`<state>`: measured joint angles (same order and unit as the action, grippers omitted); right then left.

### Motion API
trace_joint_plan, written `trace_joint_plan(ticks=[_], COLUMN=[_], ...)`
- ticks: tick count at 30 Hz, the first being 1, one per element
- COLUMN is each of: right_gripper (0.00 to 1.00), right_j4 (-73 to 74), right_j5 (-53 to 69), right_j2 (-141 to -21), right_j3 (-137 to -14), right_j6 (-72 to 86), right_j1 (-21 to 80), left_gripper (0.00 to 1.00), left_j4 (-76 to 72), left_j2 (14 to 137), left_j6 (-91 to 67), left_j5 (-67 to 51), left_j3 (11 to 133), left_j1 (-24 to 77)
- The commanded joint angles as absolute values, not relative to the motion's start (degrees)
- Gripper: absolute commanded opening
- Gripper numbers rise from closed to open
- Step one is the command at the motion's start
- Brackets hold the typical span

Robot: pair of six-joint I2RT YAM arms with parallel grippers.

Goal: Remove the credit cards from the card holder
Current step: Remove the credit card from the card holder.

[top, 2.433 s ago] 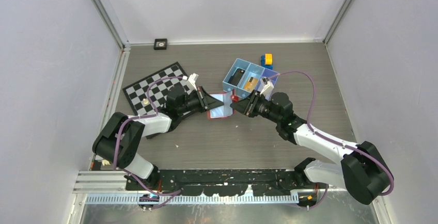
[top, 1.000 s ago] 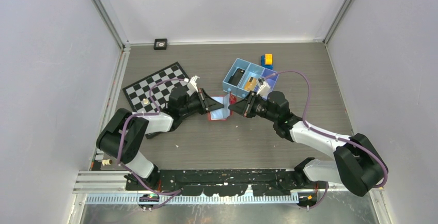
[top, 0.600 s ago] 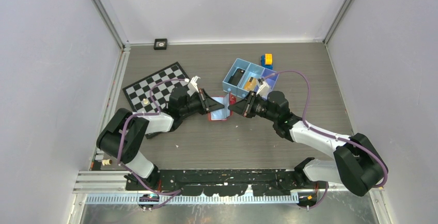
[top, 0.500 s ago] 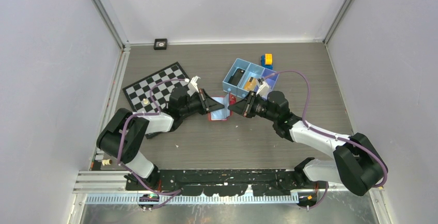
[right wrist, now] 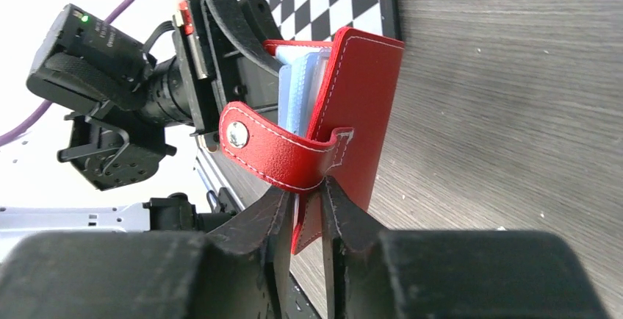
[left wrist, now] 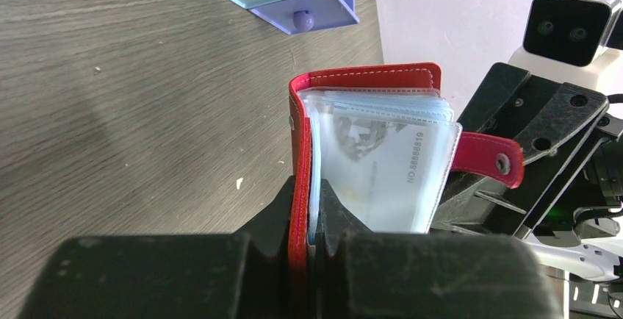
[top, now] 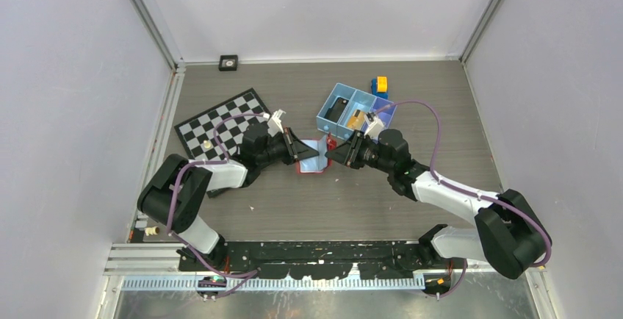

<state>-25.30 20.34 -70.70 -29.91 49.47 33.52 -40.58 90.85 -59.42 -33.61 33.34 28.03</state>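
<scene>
The red card holder (top: 312, 156) hangs upright between my two grippers, just above the table's middle. My left gripper (left wrist: 307, 188) is shut on its red cover and a pale blue sleeve. A greyish credit card (left wrist: 382, 176) with a printed number sits inside a clear sleeve. My right gripper (right wrist: 305, 195) straddles the other cover's edge below the snap tab (right wrist: 272, 153); its jaws stand slightly apart, with a thin gap on one side. An orange-gold object lies in the blue tray.
The blue three-compartment tray (top: 332, 92) stands just behind the grippers, with a yellow-and-blue block (top: 380, 85) behind it. A checkerboard mat (top: 220, 122) lies at the left under the left arm. A small black square (top: 228, 62) sits by the back wall.
The right gripper's jaws have parted a little around the cover. Both arms and the card holder have stayed almost where they were.
</scene>
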Motion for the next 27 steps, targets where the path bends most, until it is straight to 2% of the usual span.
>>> trace_joint_plan(ticks=[1,9,27], right_gripper=[0.26,0.34,0.38], right_j4=[-23.5,-22.8,-24.3], right_j5=[18.0,18.4,19.6], right_j2=[-69.3,-70.5,-70.9], right_j3=[-32.0,-32.9,-32.6], right_j6=[47.9,47.9,48.6], right_j1=[33.6,33.7,33.7], left_gripper=[0.00,0.00,0.00], left_j4=[-38.6,-34.2,-30.8], left_j2=[87.1,85.5,84.6], left_j6=[-57.1,-54.8,-53.5], left_j5=[-33.0,-31.4,-30.0], left_j3=[35.8,36.4,37.0], left_j1=[28.6,28.7,28.7])
